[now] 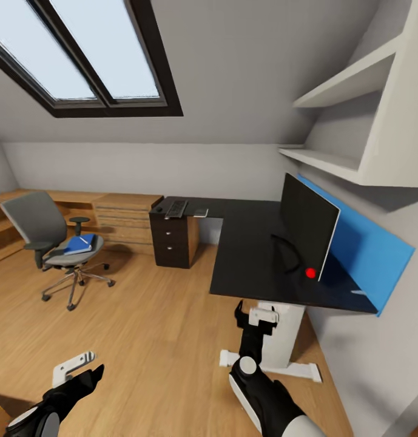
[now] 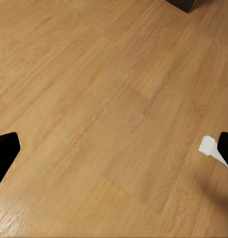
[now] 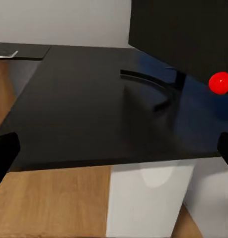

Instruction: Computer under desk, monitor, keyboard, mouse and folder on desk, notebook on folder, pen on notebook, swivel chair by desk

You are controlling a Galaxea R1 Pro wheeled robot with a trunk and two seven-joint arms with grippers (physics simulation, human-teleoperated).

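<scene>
**Both arms held low and empty in front of the L-shaped worktop**

Head view: the left gripper hangs over the wooden floor, its fingers apart and holding nothing. The right gripper points toward the white leg under the near end of the worktop; it touches nothing. The monitor stands upright on the worktop near the wall-side edge, in front of a blue wall panel, with a red dot at its lower near corner. At the far corner of the worktop, above the black drawers, lies the keyboard, with a small flat grey thing just beside it that is too small to name. The swivel chair stands well apart from the worktop, close to a light wooden cabinet; the blue folder lies on its seat. A skylight is set in the sloped ceiling and white shelves hang above the monitor.

Left wrist view: two black fingertips sit wide apart over bare floor planks, nothing between them.

Right wrist view: the fingertips are spread wide and empty, facing the near edge of the worktop. The monitor's curved stand rests on the black surface.
</scene>
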